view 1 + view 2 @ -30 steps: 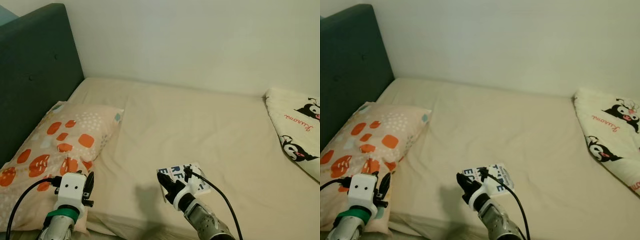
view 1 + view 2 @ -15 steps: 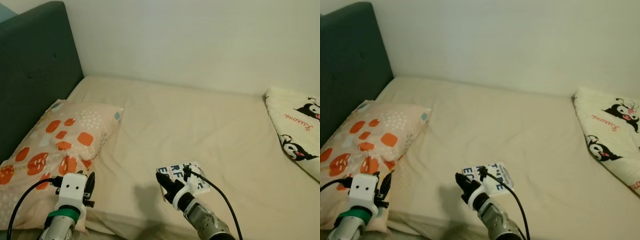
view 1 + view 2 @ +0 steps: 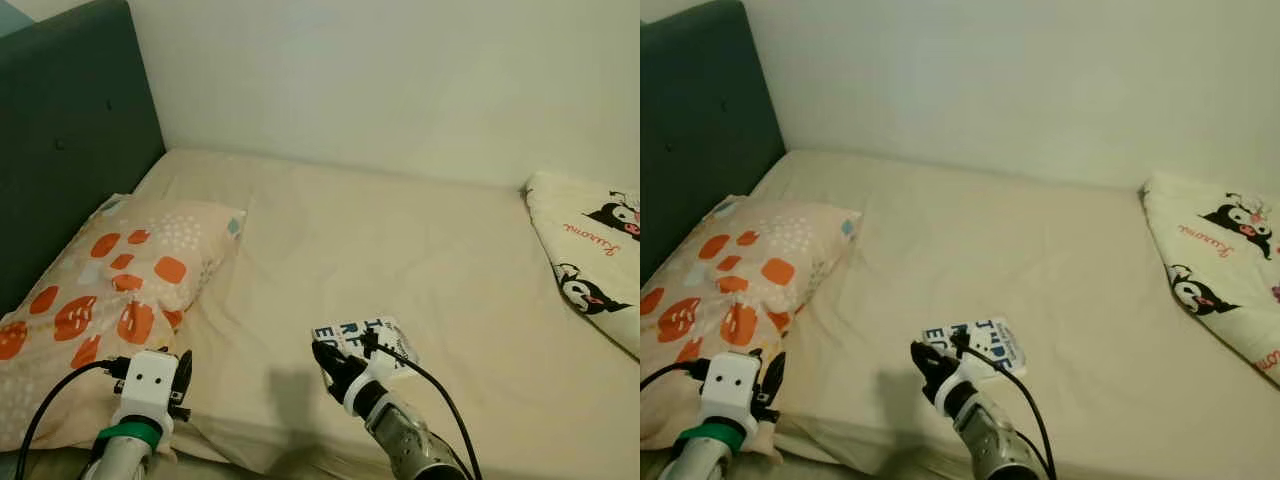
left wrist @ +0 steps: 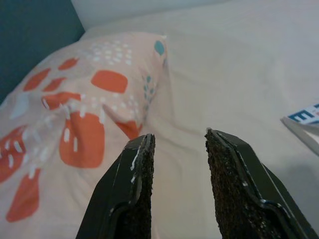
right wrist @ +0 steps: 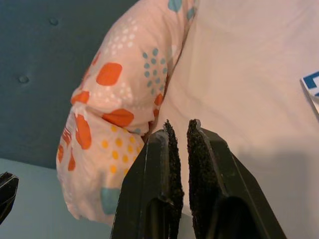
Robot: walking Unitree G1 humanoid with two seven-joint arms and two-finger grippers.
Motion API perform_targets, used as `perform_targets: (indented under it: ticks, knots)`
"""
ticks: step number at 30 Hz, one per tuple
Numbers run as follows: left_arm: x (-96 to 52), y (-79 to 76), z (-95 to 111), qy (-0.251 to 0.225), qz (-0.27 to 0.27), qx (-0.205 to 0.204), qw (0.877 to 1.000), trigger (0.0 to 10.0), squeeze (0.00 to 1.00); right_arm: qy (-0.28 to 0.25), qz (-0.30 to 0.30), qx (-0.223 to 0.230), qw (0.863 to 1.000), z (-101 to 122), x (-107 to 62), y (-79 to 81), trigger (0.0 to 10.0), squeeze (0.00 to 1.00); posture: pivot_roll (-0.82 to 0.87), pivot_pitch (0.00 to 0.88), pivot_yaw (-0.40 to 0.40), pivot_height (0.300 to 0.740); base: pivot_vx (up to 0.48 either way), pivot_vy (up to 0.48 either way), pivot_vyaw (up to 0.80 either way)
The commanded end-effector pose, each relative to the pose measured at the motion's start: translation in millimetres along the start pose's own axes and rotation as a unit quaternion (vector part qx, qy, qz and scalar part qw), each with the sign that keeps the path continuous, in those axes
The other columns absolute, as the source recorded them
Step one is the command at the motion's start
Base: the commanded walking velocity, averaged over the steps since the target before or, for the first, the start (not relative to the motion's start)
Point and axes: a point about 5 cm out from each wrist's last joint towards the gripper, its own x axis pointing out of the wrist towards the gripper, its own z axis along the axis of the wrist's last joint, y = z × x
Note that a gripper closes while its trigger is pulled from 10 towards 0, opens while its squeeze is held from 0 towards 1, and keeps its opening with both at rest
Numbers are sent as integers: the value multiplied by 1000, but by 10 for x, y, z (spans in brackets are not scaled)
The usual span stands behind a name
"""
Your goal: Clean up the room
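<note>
Beige bed [image 3: 400, 250]: spotted pillow [image 3: 110, 290], book [image 3: 365, 340], cartoon blanket [image 3: 590, 270].

Blue-lettered white booklet [image 3: 363, 336] flat on bed [image 3: 470, 270]

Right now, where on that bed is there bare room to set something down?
The widest bare patch of the beige sheet runs from the orange-spotted pillow across to the cartoon-print blanket, back to the wall. Another lies between the book and that blanket. It is crowded at the near edge, where the right gripper sits beside the book and the left gripper by the pillow.
</note>
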Motion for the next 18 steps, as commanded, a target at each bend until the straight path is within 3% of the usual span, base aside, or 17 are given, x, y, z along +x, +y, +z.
perform_targets:
  ticks: [1, 7, 18]
  knots:
    - [-40, -32, -83, 19, -3, 0, 1000, 10000, 0, 11, -4, 4, 1000, -72, 3, 13, 10000, 0, 141, 8, 2, 646, 0, 0, 0]
    - [-67, -47, -113, 23, -2, 0, 1000, 10000, 0, 2, -5, 6, 1000, -59, -1, 4, 10000, 0, 140, 0, -5, 611, 0, 0, 0]
    - [-84, -62, -126, 24, -2, -2, 1000, 10000, 0, 0, -5, 8, 1000, -33, 1, -4, 10000, 0, 136, 0, -14, 611, 0, 0, 0]
